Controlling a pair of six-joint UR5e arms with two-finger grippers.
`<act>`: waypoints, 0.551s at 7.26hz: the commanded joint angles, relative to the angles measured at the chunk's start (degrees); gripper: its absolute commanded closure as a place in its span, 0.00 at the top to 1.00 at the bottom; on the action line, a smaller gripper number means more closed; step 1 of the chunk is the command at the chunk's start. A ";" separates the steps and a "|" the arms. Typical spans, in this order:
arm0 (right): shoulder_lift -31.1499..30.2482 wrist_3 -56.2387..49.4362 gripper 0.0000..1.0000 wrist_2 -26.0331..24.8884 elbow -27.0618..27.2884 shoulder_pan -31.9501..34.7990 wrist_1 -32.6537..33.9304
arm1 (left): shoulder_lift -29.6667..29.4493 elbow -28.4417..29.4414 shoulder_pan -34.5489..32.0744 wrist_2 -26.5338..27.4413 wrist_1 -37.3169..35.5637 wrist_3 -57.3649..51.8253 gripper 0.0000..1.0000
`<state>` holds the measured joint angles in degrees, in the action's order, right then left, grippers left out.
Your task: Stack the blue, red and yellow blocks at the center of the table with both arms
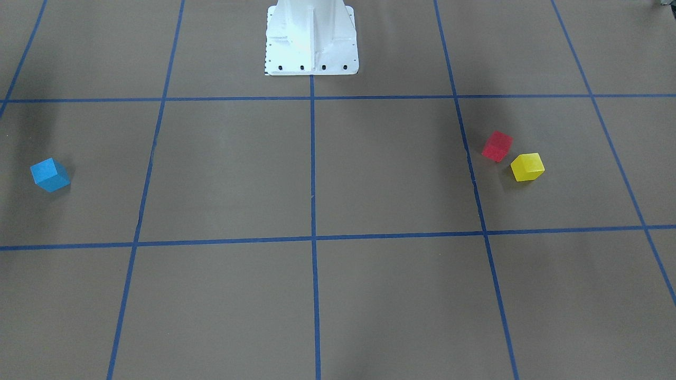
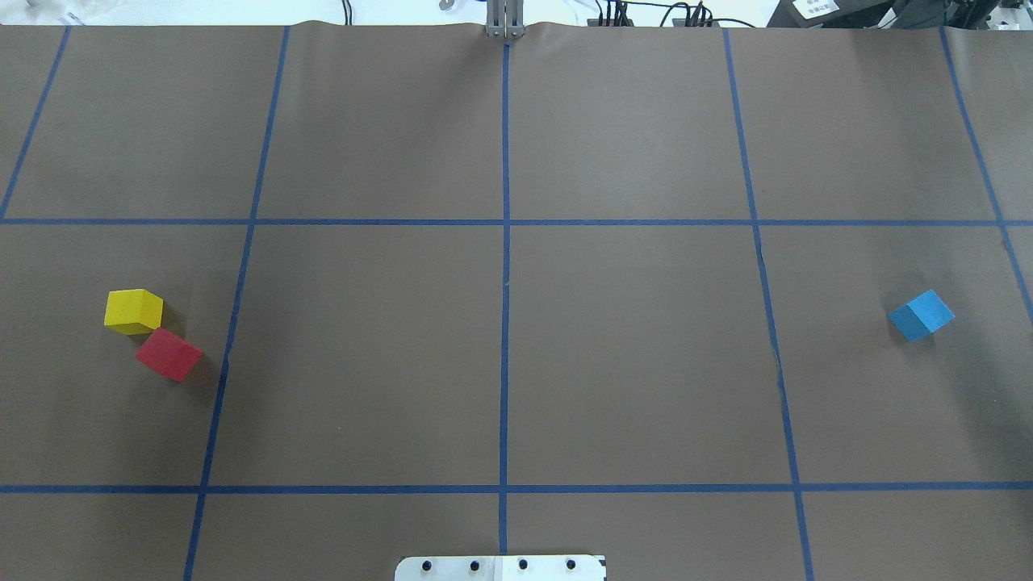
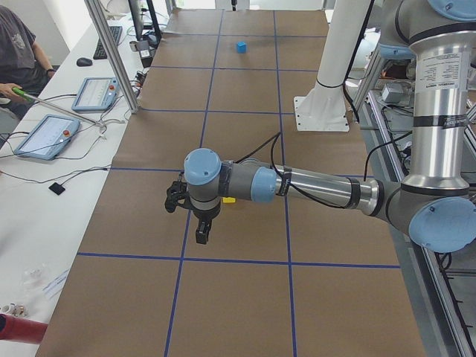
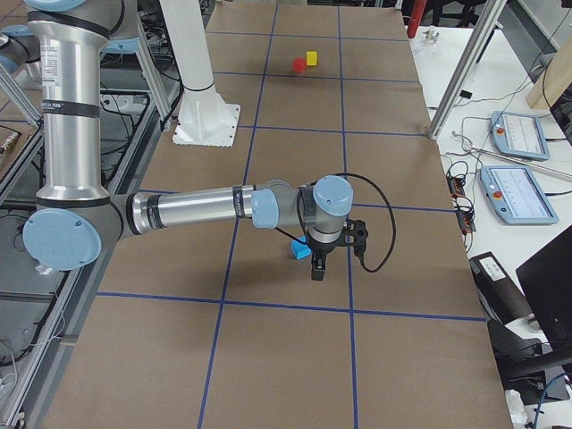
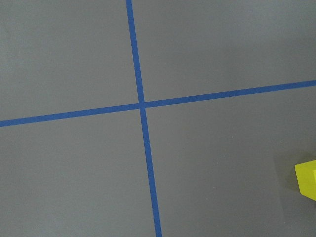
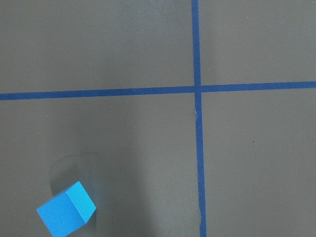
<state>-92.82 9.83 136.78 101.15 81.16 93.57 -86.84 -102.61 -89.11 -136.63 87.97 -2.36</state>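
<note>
Blue block (image 2: 921, 315) lies near the counter's (image 2: 629, 355) right edge, red block (image 2: 169, 354) just beside yellow block (image 2: 133, 311) near the left edge. Left hand (image 3: 201, 232) and right hand (image 4: 316, 266) hang above them (their grip I cannot tell).

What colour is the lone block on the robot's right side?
Blue block, clearest in the overhead exterior view.
</note>
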 commanded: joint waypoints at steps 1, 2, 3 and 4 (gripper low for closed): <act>0.01 2.54 1.00 0.86 0.18 -9.66 -4.58 | 0.09 -0.14 -0.01 -0.04 0.01 0.07 1.00; 0.01 10.48 1.00 0.07 0.01 -14.92 -10.89 | 0.09 -0.23 -0.01 -0.04 0.01 0.16 1.00; -0.25 15.95 1.00 -4.46 -0.17 -20.28 -17.57 | 0.00 -0.23 0.08 -0.04 0.01 0.16 1.00; -1.64 16.01 1.00 -8.25 -0.86 -22.86 -24.42 | 0.00 -0.23 0.08 -0.04 0.01 0.16 1.00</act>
<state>-93.29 22.71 133.18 100.92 63.18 77.85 -86.79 -102.81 -89.08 -136.67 87.98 -2.21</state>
